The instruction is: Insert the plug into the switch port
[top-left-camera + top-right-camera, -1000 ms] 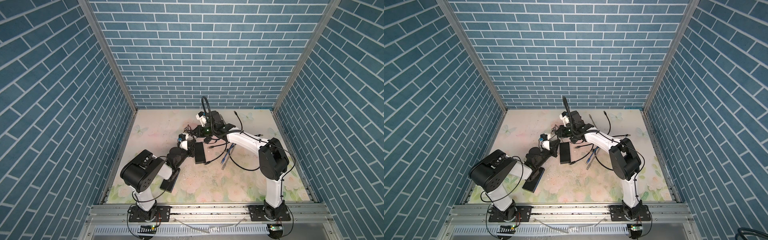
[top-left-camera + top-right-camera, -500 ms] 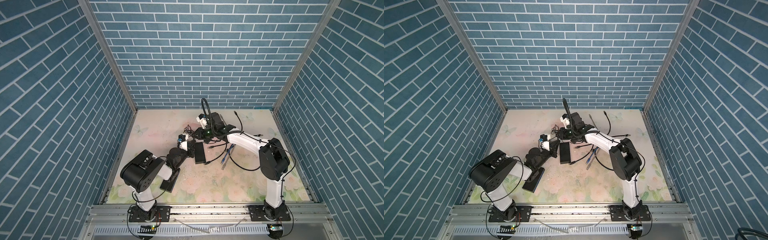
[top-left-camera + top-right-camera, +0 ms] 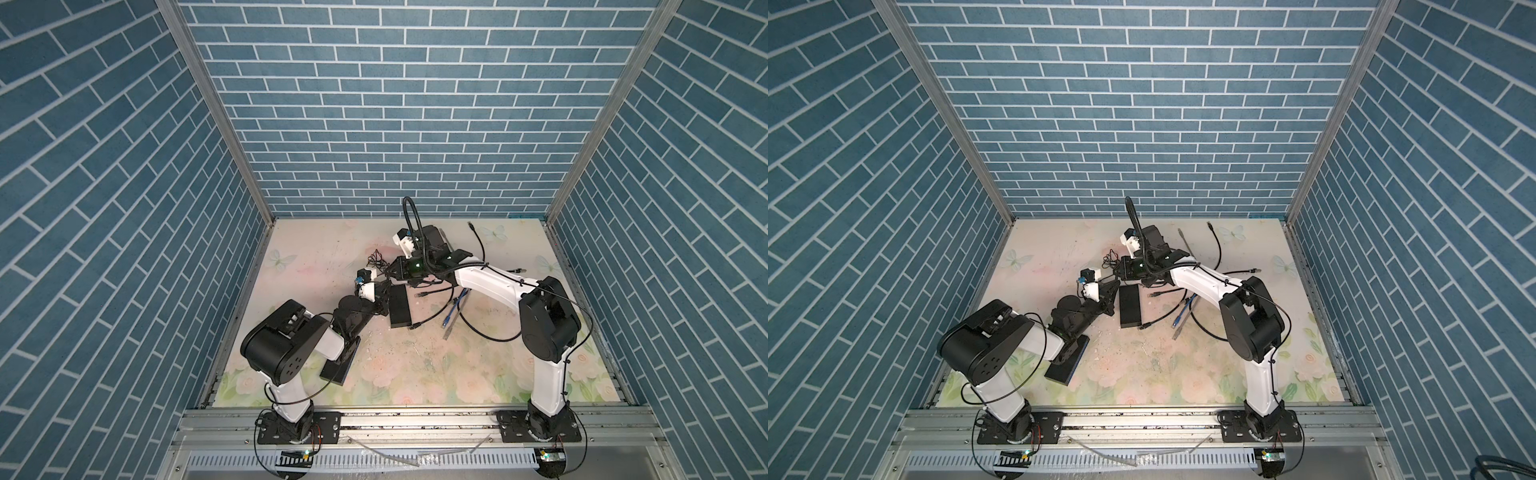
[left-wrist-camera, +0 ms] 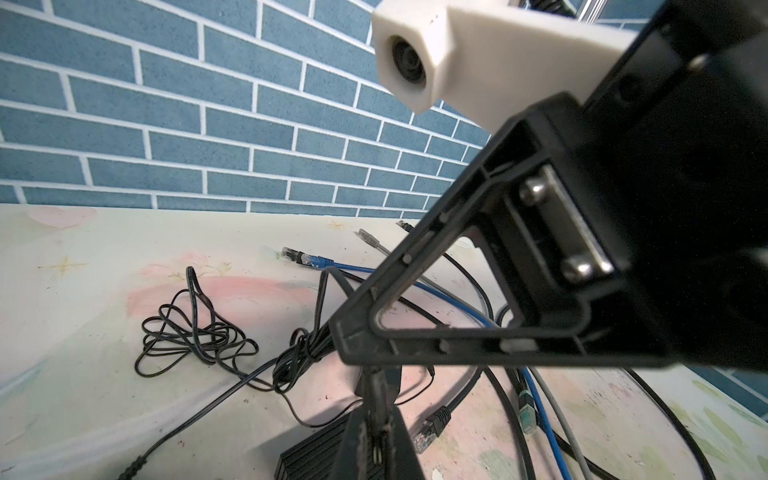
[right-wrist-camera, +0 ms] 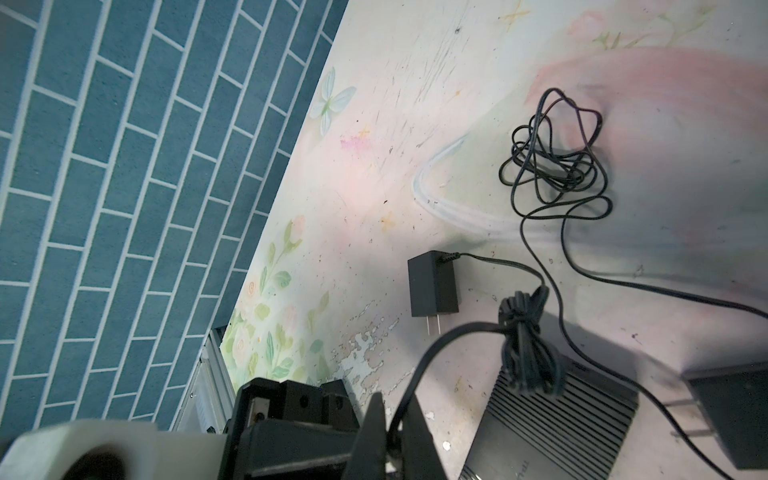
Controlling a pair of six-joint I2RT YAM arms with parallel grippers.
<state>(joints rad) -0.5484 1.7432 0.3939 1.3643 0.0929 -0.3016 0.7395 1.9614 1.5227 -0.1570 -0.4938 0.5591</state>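
Observation:
The black ribbed switch (image 3: 399, 306) (image 3: 1129, 305) lies flat mid-table; its ports do not show. My right gripper (image 3: 389, 273) (image 5: 392, 440) hovers at the switch's far end, shut on a thin black cord (image 5: 419, 365). The plug itself is hidden between the fingers. A knotted bundle of that cord (image 5: 528, 332) (image 4: 303, 349) rests over the switch (image 5: 548, 424). My left gripper (image 3: 387, 287) (image 4: 376, 436) is nearly shut, most likely on something thin. It points across the switch's far left corner (image 4: 316, 453), and its tips sit just under the right gripper's fingers (image 4: 415, 345).
The cord's black power adapter (image 5: 434, 286) lies left of the switch, beside a loose tangle of cord (image 5: 557, 166). Black, blue and grey network cables (image 3: 451, 307) sprawl right of the switch. A flat black slab (image 3: 338, 365) lies by the left arm's base.
The right gripper with the cord has crept very slightly nearer the switch. The left arm has stayed still.

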